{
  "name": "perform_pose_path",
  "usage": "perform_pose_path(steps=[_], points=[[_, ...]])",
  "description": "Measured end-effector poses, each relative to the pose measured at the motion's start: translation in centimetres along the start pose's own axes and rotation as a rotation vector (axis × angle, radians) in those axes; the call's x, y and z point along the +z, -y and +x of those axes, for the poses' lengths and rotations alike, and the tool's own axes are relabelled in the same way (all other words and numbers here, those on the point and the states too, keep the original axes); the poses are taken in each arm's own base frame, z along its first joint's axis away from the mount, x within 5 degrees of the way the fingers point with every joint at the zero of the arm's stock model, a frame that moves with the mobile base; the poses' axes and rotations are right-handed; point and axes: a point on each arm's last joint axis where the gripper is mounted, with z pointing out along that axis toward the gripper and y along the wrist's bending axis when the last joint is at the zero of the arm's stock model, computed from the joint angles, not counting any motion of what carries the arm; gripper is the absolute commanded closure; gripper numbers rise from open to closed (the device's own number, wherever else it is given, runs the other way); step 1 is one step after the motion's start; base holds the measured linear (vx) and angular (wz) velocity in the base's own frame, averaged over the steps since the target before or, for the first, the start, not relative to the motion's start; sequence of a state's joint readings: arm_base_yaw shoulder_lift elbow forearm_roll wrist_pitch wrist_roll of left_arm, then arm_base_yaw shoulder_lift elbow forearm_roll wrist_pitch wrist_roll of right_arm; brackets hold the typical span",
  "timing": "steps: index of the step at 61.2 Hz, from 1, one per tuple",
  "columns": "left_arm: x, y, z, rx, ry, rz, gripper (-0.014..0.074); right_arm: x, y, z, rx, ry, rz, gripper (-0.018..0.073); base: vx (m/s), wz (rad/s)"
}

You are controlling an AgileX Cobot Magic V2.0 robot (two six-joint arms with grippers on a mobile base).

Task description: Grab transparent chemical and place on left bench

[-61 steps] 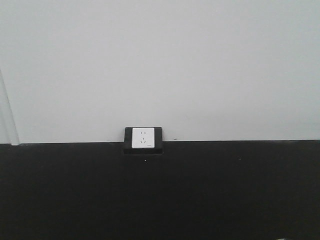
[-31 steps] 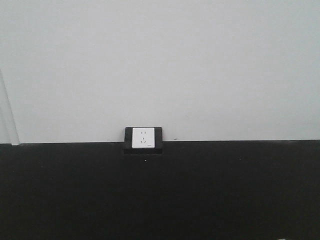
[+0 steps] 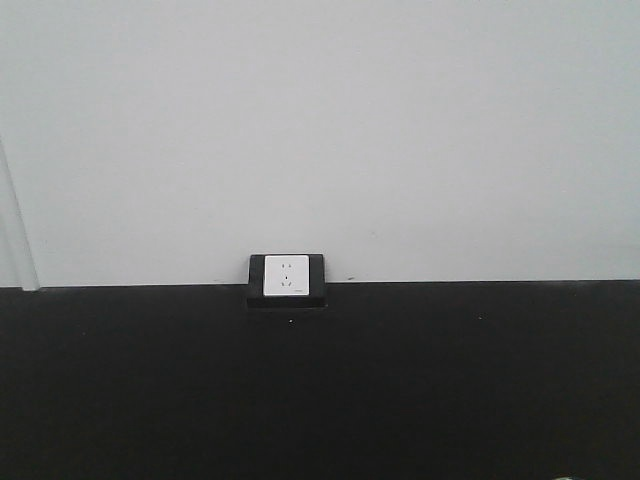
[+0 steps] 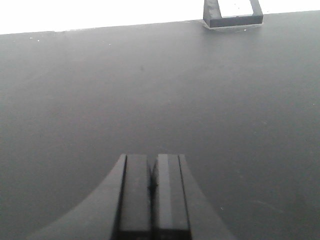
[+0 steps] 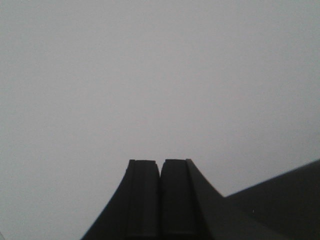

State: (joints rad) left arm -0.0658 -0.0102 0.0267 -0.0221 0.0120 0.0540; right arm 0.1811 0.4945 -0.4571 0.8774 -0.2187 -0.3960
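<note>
- The left claw (image 4: 152, 167) sits at the bottom of the left wrist view. Its two dark fingers (image 4: 135, 195) are pressed together with only a thin seam between them, and they pinch nothing.
- It hangs over a black surface (image 4: 150, 90) and I cannot tell whether it touches it.
- The right claw (image 5: 160, 172) is pressed together in the same way and also grips nothing. It points at a plain grey wall (image 5: 150, 75).
- A dark slanted edge (image 5: 285, 205) shows just beside the right claw at the lower right.
- Farther off, a white socket (image 3: 286, 277) in a dark box stands at the back edge of the black surface, against the wall.
- A pale upright strip (image 3: 16, 230) runs up the wall at the far left.
- None of the three views shows where the transparent chemical is, so I cannot tell.
</note>
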Motion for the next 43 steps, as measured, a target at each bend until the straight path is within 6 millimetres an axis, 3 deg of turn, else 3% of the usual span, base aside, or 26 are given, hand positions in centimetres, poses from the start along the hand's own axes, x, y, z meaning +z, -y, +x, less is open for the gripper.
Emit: perform_pose_path(steps=[16,27,43], points=[[0.0,0.0,0.0,0.000,0.000,0.000,0.0600,3.6,0.6,2.1,0.116,-0.147,0.109,0.0564,0.00,0.00],[0.0,0.0,0.0,0.000,0.000,0.000,0.0600,4.9,1.0,3.6,-0.170,-0.228,0.107,0.0561,0.00,0.00],[0.0,0.0,0.0,0.000,0.000,0.000,0.0600,5.8,1.3,4.6,-0.387,-0.289,0.096,0.0505,0.00,0.00]])
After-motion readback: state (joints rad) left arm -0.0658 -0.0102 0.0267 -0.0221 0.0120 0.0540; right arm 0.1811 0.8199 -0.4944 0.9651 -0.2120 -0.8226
